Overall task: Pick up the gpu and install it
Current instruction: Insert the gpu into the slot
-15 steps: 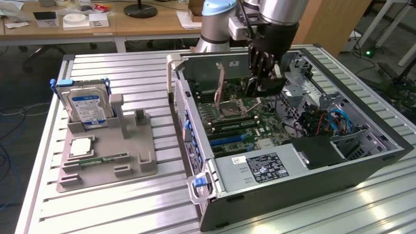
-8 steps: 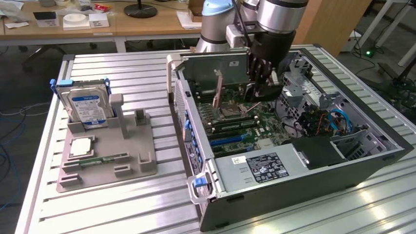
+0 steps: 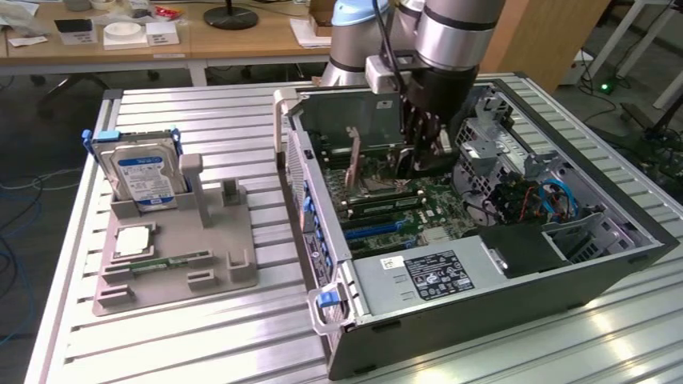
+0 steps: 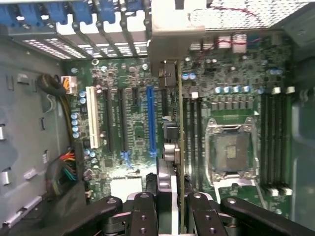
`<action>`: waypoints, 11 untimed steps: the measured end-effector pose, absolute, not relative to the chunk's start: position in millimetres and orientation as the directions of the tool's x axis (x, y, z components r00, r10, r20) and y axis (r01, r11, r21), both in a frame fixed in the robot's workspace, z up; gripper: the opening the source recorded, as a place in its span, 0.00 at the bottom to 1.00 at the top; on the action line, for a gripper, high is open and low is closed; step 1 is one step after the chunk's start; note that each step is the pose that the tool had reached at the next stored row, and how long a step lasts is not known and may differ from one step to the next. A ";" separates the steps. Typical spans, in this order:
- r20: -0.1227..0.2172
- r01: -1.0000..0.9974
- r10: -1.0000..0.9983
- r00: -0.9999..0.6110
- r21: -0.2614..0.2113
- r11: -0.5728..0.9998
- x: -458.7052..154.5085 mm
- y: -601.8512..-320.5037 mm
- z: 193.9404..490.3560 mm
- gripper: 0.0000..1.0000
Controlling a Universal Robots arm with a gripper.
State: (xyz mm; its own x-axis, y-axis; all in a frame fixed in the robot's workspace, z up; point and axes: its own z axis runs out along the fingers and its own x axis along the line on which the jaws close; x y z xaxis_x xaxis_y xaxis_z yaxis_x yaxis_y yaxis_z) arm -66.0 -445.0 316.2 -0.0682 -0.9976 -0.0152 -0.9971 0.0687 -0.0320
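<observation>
Slatted metal bench (image 3: 213, 104) carries an open computer case (image 3: 597, 264) toward the exterior view's right edge. Inside, the claw (image 4: 172, 209) grasps the gpu (image 4: 171, 147) edge-on, just beside the blue slot (image 4: 151, 118). Best keep the card upright, line up its edge, and press evenly.

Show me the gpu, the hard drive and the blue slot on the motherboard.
gpu (image 4: 171, 147): wrist view, middle of card, edge-on.
hard drive (image 3: 144, 178): exterior view, blue label.
blue slot (image 4: 151, 118): wrist view, slot's middle.
</observation>
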 end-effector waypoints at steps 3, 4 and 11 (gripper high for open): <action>-0.015 -0.997 -0.998 -0.069 -0.032 0.069 -67.9 -446.8 310.8 0.28; -0.015 -0.997 -0.998 -0.067 -0.032 0.068 -70.7 -446.8 309.1 0.28; -0.015 -0.998 -0.999 -0.047 -0.031 0.047 -77.3 -447.4 296.3 0.28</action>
